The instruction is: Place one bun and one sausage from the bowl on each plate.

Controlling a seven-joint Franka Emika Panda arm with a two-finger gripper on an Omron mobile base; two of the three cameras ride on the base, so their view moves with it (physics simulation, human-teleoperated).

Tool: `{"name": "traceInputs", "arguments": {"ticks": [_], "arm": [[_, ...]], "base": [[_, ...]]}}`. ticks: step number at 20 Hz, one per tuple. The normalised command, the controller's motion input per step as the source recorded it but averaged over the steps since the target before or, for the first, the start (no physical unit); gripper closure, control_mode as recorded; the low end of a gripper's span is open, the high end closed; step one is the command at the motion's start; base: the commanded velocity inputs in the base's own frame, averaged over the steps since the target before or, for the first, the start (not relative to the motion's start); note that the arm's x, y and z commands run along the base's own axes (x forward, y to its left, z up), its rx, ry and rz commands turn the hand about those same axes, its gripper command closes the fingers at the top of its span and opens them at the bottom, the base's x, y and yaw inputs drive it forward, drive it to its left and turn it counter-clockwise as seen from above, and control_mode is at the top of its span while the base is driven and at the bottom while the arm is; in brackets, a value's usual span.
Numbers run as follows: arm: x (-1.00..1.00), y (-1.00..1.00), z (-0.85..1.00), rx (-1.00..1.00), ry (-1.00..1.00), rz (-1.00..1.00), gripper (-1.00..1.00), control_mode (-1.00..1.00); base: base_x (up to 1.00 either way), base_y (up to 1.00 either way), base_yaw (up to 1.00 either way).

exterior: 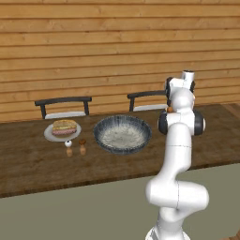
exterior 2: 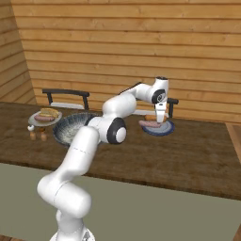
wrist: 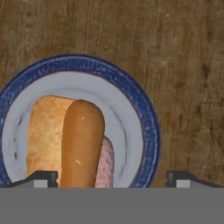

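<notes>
Jaws spread wide over the blue-rimmed plate (wrist: 135,109), nothing pinched between them; the gripper (exterior 2: 161,118) hangs just above that plate (exterior 2: 160,128) at the right end of the wooden surface (exterior 2: 188,150). On it lies the bun (wrist: 43,135); the pinkish sausage (wrist: 105,162) peeks from beneath. Over on the left, the pale plate (exterior: 49,136) already carries its own bun and sausage (exterior: 64,127); the big speckled bowl (exterior: 123,135) between the two plates looks bare inside, so by my reading the task is all but done. Two little shakers (exterior: 75,148) stand just in front of the pale plate, near the bowl.

The step in hand is the let-go and the lift away; to do it well, rise straight up with the jaws held wide, since the near fingertip (wrist: 41,178) sits close beside the bun's end and any sideways drift could nudge the stack; the sausage is round and low against the bun's side, so it may roll if brushed; clear the food fully before swinging the arm back.
</notes>
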Motion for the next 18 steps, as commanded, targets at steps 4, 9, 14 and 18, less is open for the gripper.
{"name": "traceInputs", "arguments": {"ticks": [4,9,14,18], "arm": [[-0.21,0.01,0.15,-0.03,-0.06,0.00,-1.00,-1.00],[-0.27,0.00,0.02,-0.01,-0.05,0.00,-1.00,-1.00],[-0.55,0.00,0.07,0.00,-0.05,0.00,-1.00,-1.00],[-0.97,0.10,0.08,0.00,-0.07,0.00,-1.00,-1.00]], "base": [[0.00,0.00,0.00],[0.00,0.00,0.00],[0.00,0.00,0.00],[0.00,0.00,0.00]]}}
